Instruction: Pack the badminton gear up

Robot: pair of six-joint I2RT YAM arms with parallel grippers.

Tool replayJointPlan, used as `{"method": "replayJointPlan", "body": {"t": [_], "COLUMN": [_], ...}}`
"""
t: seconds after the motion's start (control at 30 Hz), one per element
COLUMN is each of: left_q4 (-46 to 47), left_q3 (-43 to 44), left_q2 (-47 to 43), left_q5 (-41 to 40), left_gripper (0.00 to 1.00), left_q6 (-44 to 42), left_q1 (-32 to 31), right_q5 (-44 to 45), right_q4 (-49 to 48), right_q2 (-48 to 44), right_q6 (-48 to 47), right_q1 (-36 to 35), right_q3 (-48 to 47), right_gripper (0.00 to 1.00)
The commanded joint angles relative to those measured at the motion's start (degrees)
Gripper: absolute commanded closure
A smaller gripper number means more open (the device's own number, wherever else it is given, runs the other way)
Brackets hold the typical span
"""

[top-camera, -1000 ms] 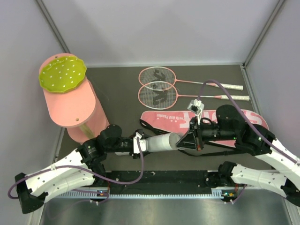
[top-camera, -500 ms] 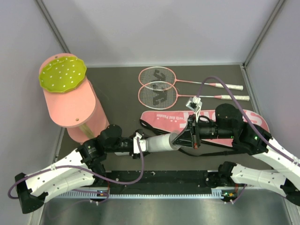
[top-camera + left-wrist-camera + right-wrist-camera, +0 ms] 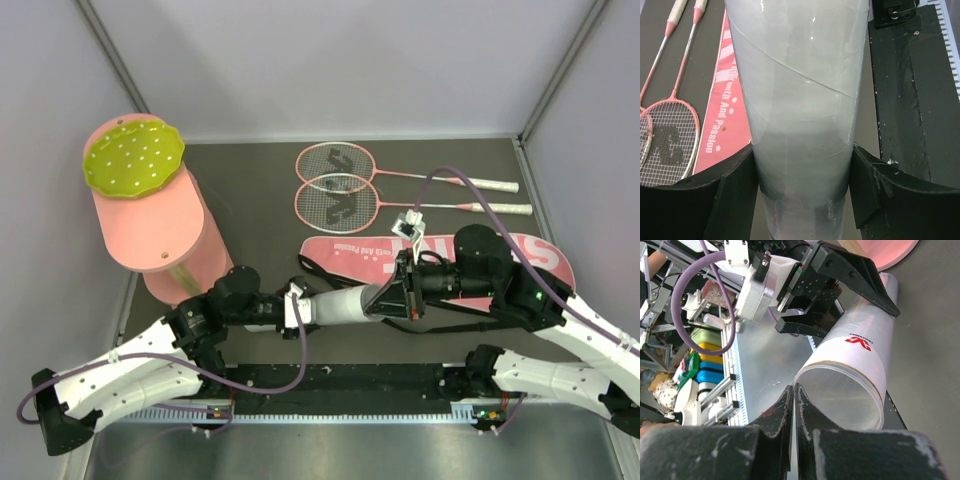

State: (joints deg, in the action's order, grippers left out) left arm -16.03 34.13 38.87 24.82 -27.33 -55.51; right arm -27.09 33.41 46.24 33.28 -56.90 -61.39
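From above, the white tube lies on its side with its long axis running left to right. The left gripper is clamped around the tube's middle. The open mouth faces right, straight at the right gripper, whose tips sit at the rim. The pink bag lies just beyond the tube, and the two rackets lie farther beyond it again.

In the left wrist view, the tube runs away from the camera, squeezed between both fingers. The bag is on the tube's left.

In the right wrist view, the tube opens toward the camera. The right gripper has its jaws pressed together just left of the rim, and the left gripper grips farther along the tube. No shuttlecock shows, and whether something thin is pinched between the tips is hard to tell. The right arm is the nearer one to the mouth, so anything going in would likely travel along the tube's axis from that side
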Motion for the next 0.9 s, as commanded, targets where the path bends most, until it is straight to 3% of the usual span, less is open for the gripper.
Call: {"method": "replayJointPlan", "body": {"t": [0.0, 0.67, 0.87], "left_q4": [3.1, 4.6, 4.9], "left_q3": [2.4, 0.2, 0.2], "left_q2": [-0.8, -5.8, -5.9], "left_q5": [1.5, 8.7, 7.1], "left_gripper": [1.00, 1.00, 1.00], "left_q6": [-0.9, -3.3, -3.5], "left_q1": [0.1, 0.1, 0.1], "right_q5": [-1.7, -9.7, -12.4], "right_q4": [-2.8, -10.2, -12.5], "right_q2": [-1.1, -1.0, 0.2], "right_q6": [0.7, 4.2, 5.8], "right_q1": [-0.8, -0.8, -0.8], "right_q3": [0.2, 3.4, 3.6], "right_gripper": [1.00, 1.00, 1.00]}}
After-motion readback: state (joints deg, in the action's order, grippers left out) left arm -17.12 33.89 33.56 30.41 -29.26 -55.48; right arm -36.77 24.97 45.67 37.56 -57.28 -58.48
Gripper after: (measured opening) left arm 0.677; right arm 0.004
